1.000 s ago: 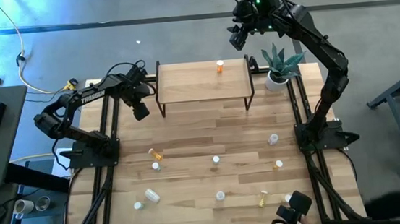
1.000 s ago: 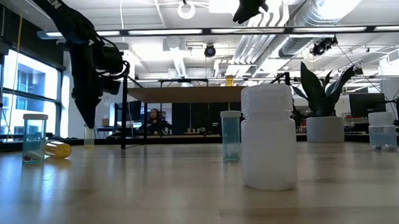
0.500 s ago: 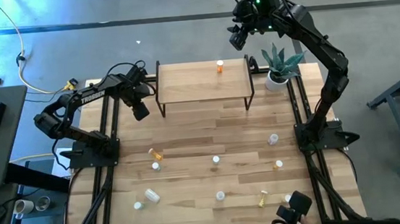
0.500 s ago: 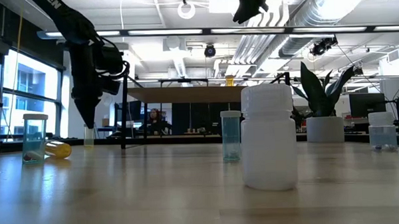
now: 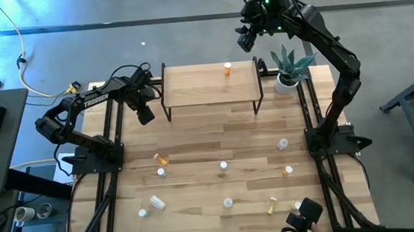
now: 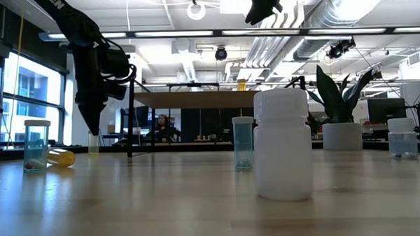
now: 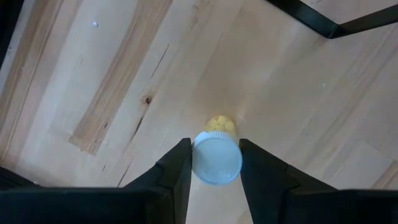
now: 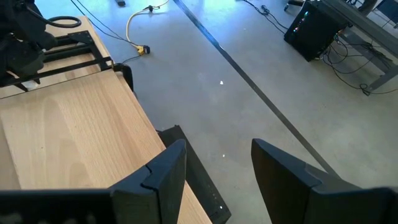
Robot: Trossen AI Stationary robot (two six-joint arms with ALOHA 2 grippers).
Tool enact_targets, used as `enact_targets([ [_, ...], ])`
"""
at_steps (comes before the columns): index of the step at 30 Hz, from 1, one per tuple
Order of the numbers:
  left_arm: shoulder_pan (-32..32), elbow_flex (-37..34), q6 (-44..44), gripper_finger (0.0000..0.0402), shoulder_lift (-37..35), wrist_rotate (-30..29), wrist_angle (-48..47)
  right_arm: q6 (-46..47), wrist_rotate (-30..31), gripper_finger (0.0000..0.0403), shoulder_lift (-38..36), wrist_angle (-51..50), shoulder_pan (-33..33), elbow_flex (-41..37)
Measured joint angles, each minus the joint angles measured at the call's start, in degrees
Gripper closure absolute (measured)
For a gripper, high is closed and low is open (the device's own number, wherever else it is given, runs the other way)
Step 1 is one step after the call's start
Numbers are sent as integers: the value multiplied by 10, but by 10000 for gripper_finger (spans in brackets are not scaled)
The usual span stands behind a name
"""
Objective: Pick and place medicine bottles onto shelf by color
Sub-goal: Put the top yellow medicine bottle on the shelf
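Nothing much has shifted across the desk (image 5: 194,143) since the earlier frames: both arms and all the loose bottles sit where they were. What has changed is the left claw (image 7: 215,163), which has been closed in on a yellow bottle (image 7: 216,157); in its wrist view the white cap is pinched between both fingers, with the bottle standing on the desk beside the shelf's (image 5: 210,84) left legs. So the grasp looks done. One orange bottle (image 5: 228,69) is already parked on the shelf's back edge. The right claw (image 5: 248,36) is held high beyond the shelf's far right corner, fingers apart, nothing in them. About ten bottles are left scattered over the near half of the desk.
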Motion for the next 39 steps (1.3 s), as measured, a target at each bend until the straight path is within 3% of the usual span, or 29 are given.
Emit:
enact_targets([
  [25, 0, 60, 0, 295, -10, -7, -72, 0, 0, 229, 0, 0, 0, 0],
  [29, 0, 90, 0, 295, -17, -10, -81, 0, 0, 229, 0, 0, 0, 0],
  [39, 0, 211, 9, 295, -18, -81, -156, 0, 0, 229, 0, 0, 0, 0],
])
